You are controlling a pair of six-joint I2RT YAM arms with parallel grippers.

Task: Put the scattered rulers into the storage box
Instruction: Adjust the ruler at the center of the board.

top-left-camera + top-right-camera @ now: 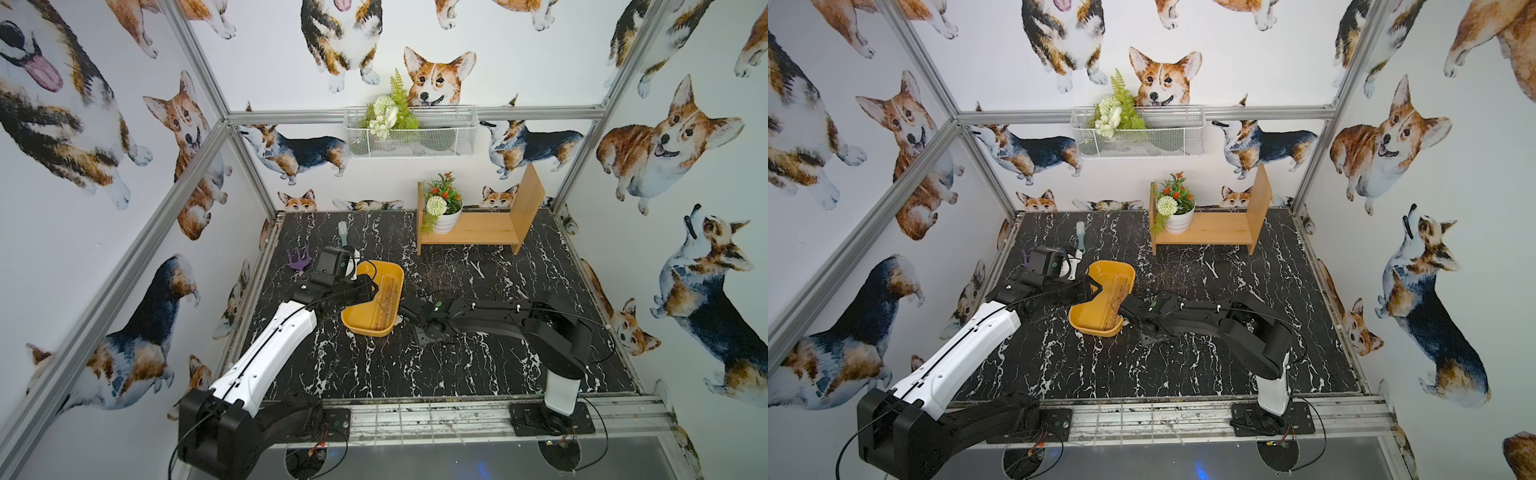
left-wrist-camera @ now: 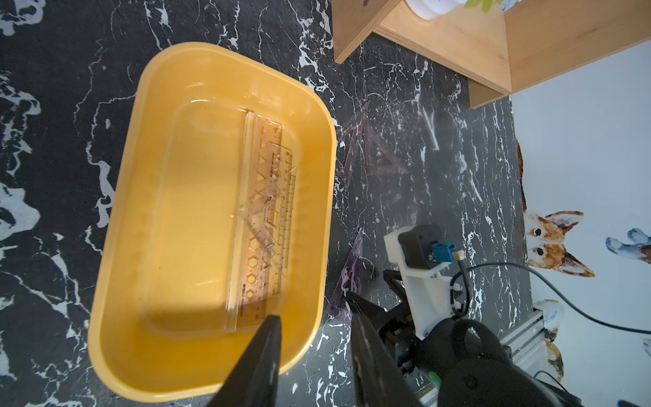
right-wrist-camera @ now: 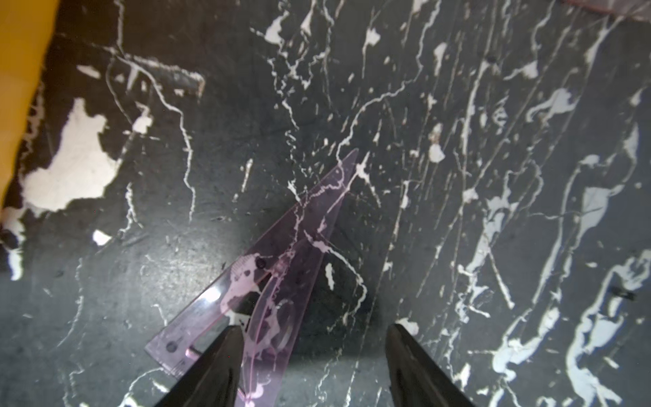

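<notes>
Tabletop (image 1: 457,353): left end effector (image 2: 313,313) agape, empty, astride box (image 2: 225,51) rim; right end effector (image 3: 314,327) likewise above purple set square (image 3: 299,225).

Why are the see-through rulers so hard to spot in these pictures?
Left wrist view: clear rulers show against the yellow storage box, but a faint set square melts into the marbled table. Right wrist view: glare brightens the purple set square. In both top views the rulers are just a smudgy strip.

Sitting upright on the dark marbled worktop (image 2: 53,148): shallow yellow-orange storage box (image 2: 148,158), holding clear rulers (image 2: 260,218) overlapping lengthwise along one long wall. Lying outside on the worktop, just beside it: purple set square (image 3: 278,260) and faint brownish set square (image 2: 380,158).
</notes>
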